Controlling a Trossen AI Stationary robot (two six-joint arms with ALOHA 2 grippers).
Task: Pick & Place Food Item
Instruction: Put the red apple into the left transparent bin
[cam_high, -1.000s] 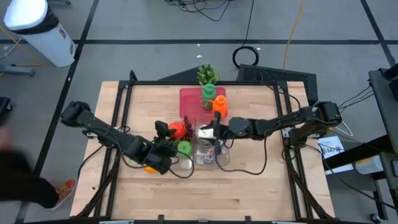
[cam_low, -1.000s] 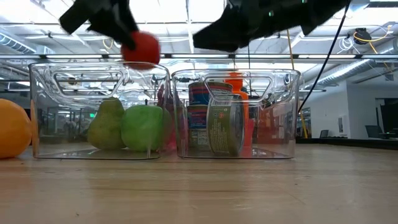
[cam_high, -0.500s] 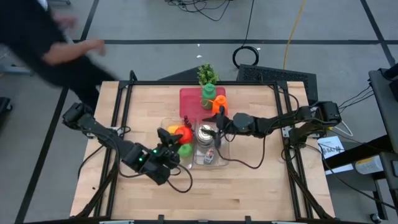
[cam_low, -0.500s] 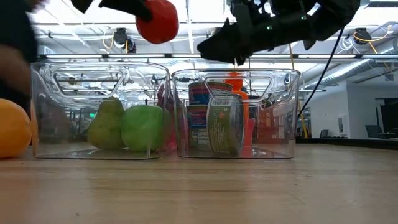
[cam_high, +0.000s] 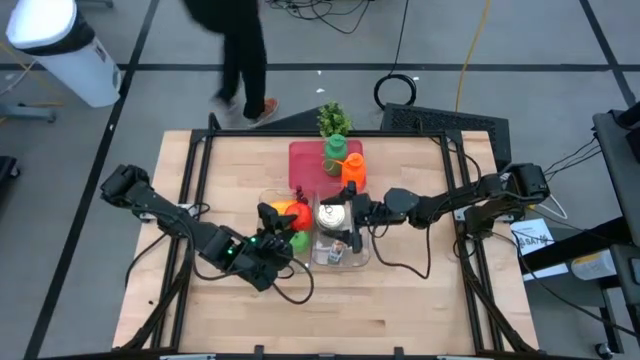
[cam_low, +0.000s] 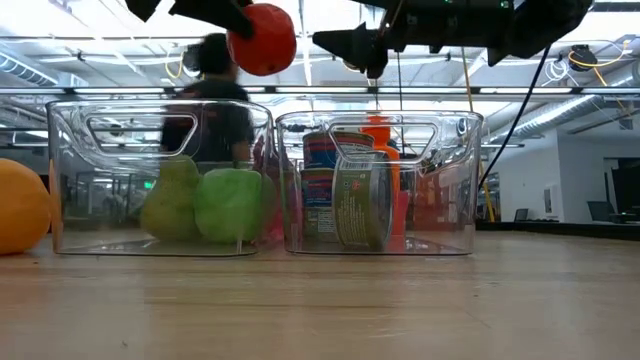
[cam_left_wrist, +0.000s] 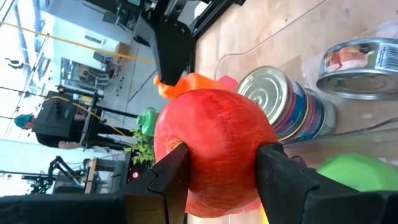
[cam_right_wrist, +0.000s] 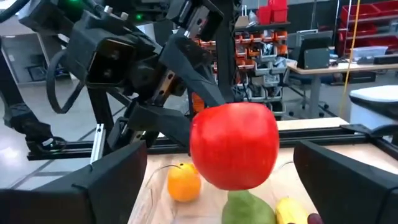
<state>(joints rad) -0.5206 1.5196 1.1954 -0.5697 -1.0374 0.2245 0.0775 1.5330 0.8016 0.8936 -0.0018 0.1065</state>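
Observation:
A red apple (cam_low: 262, 38) hangs in the air above the left clear bin (cam_low: 70, 180), with my left gripper (cam_high: 285, 213) shut on it. A pear (cam_low: 168, 200) and a green apple (cam_low: 228, 205) lie in that bin. The right clear bin (cam_low: 450, 180) holds cans (cam_low: 345, 195). My right gripper (cam_high: 350, 222) hovers open over the cans. In the right wrist view its fingers (cam_right_wrist: 112, 180) stand wide apart, facing the red apple (cam_right_wrist: 234, 146) without touching it. An orange (cam_low: 20, 205) rests on the table left of the bins. My left gripper pinches the red apple between its two fingers (cam_left_wrist: 168, 180), one on each of two opposite sides (cam_left_wrist: 199, 168). The fingers come from the table's near left, slanting a little downward. The apple is lifted clear, above the left bin's rim.
A red tray (cam_high: 305, 160) with a green and an orange bottle lies at the table's far middle, a small plant (cam_high: 333, 118) behind it. A person (cam_high: 235, 40) walks past the far edge. Cables trail over the table near both arms.
My left gripper has carried the red apple up and toward the table's right, keeping it above the left bin. My right gripper has tipped up toward level over the cans and opened. A person has crossed behind the table.

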